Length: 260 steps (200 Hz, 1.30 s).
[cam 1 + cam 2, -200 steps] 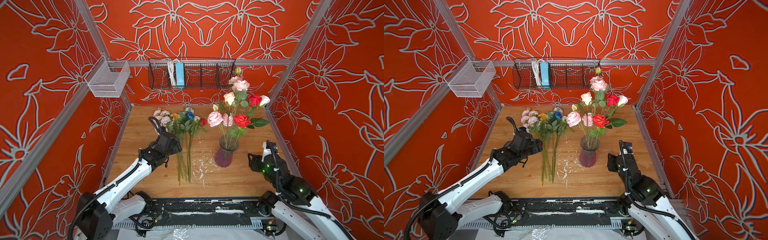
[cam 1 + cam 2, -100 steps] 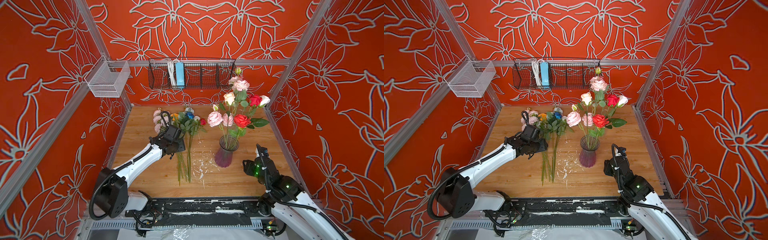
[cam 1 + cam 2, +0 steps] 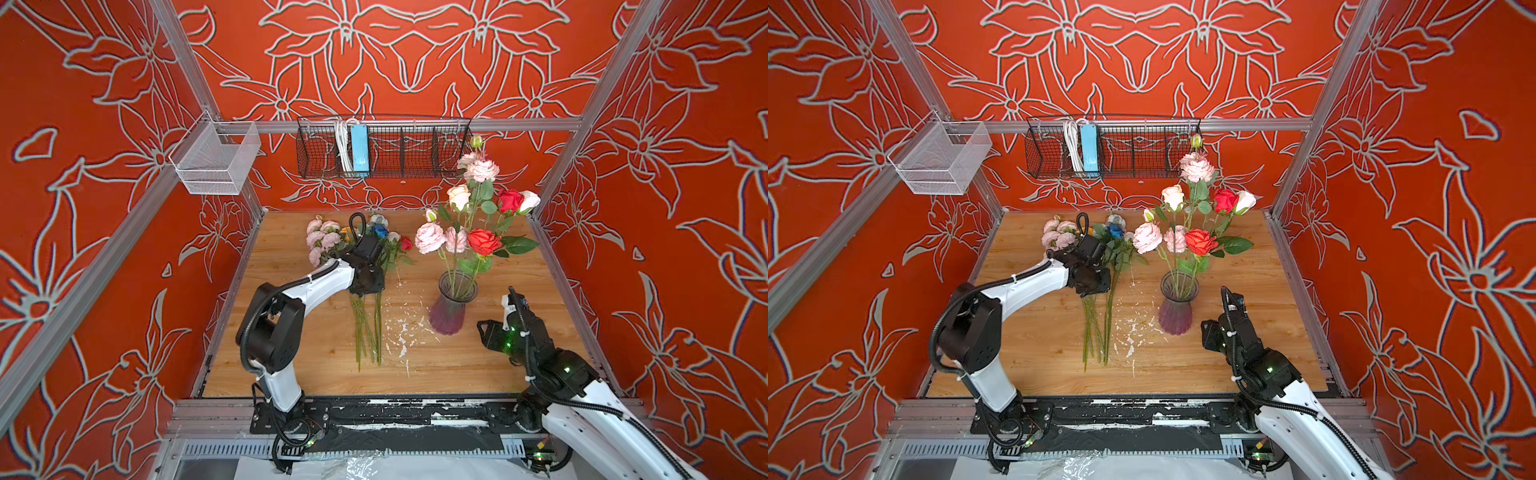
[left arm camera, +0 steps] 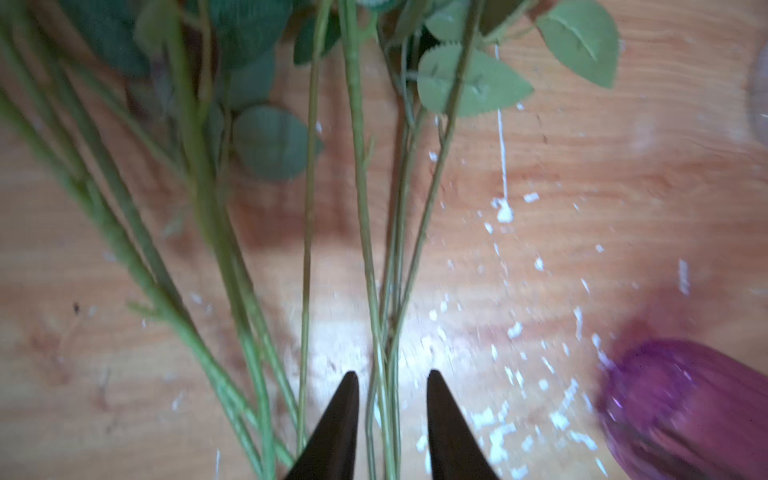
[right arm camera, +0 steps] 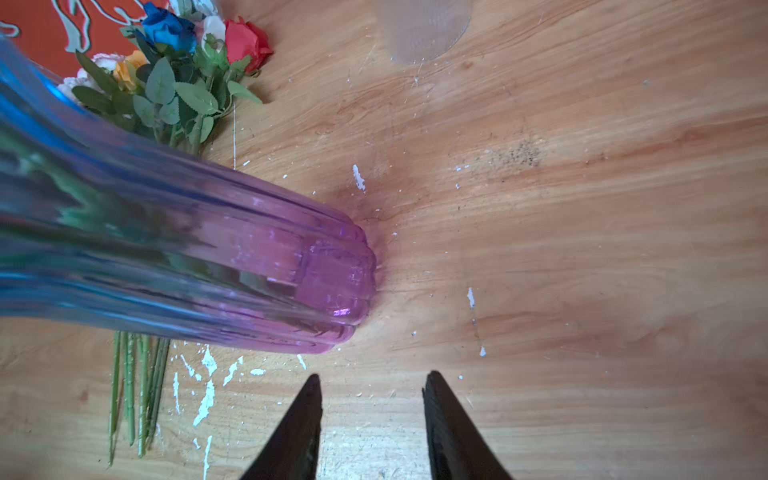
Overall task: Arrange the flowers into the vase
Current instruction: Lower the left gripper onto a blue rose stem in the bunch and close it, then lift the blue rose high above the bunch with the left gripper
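A purple glass vase (image 3: 451,309) (image 3: 1175,311) stands right of the table's middle and holds several flowers (image 3: 482,241), pink, red and white. More flowers (image 3: 328,241) lie in a loose bundle on the wood, stems (image 3: 368,332) pointing to the front. My left gripper (image 4: 390,374) hangs over that bundle with its jaws open a narrow way. A few thin stems (image 4: 388,340) run between the jaws, with a gap on each side. My right gripper (image 5: 372,376) is open and empty, low over the table just right of the vase (image 5: 291,270).
A black wire basket (image 3: 382,145) hangs on the back wall and a white mesh basket (image 3: 216,164) on the left rail. White flecks (image 3: 399,332) dot the wooden table (image 3: 291,365) between stems and vase. Metal frame posts line both sides.
My left gripper has moved right and settled over the loose stems, its jaws narrowing around them. The right gripper has shifted left toward the vase's base and narrowed a little.
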Motion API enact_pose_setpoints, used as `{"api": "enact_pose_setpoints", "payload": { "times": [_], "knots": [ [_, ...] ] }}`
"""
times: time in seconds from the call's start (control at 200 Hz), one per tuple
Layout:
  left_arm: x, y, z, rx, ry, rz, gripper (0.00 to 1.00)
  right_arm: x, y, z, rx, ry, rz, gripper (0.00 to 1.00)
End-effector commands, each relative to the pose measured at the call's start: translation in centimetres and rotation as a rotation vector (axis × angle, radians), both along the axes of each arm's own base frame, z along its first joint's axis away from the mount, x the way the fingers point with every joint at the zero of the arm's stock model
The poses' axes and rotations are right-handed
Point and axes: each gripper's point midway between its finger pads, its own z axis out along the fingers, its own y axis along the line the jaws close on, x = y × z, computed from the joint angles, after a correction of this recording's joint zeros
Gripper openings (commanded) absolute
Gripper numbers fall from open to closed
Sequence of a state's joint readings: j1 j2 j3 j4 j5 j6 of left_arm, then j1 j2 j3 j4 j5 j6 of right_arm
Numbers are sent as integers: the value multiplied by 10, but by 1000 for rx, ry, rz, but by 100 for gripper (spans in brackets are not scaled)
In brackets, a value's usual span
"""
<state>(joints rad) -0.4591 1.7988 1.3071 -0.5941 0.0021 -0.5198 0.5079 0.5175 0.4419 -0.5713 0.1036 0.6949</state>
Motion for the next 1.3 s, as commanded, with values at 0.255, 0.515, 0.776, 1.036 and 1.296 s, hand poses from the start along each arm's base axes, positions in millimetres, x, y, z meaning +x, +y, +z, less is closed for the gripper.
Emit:
{"api": "enact_pose_setpoints", "payload": {
  "times": [0.255,0.515,0.776,1.036,1.296],
  "knots": [
    [13,29,-26,251,69,-12,29,-2,-3,15,23,-50,-6,42],
    [-1,33,-47,270,123,-46,26,-1,-4,15,19,-50,-6,42],
    [-2,12,-37,187,132,-97,0,2,-3,32,12,-76,-1,42],
    [-13,8,24,77,19,-76,0,4,-8,52,-3,-126,-6,42],
    [-52,22,74,-31,-86,-33,0,5,-12,76,-20,-185,-9,42]
  ]
}}
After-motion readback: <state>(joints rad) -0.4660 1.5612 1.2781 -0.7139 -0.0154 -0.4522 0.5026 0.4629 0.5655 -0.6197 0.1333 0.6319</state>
